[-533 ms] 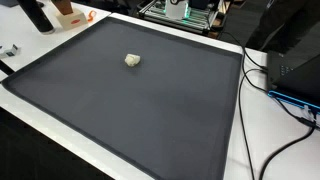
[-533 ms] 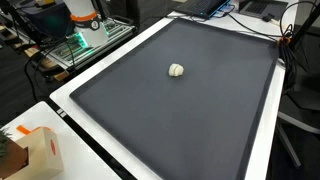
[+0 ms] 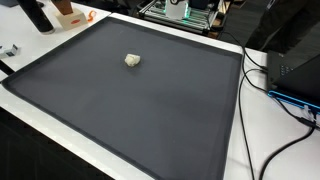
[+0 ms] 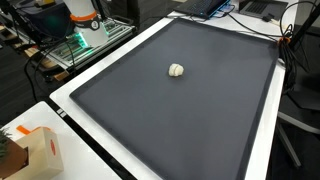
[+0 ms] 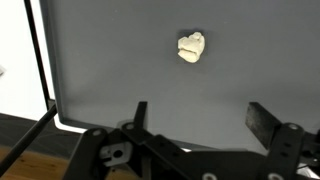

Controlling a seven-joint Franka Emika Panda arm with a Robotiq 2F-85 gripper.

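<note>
A small cream-white crumpled lump (image 3: 132, 60) lies alone on the dark grey mat (image 3: 150, 110); it also shows in an exterior view (image 4: 176, 70) and in the wrist view (image 5: 191, 46). My gripper (image 5: 200, 118) shows only in the wrist view. Its two black fingers are spread wide with nothing between them. It hangs high above the mat, with the lump beyond the fingertips. Only the lower part of the arm shows in the exterior views.
The mat (image 4: 200, 110) covers a white table. A cardboard box (image 4: 35, 152) stands at one corner. Black cables (image 3: 275, 100) run along one side. A cart with electronics (image 4: 80, 35) stands beyond the table. Orange items (image 3: 70, 14) lie at a far corner.
</note>
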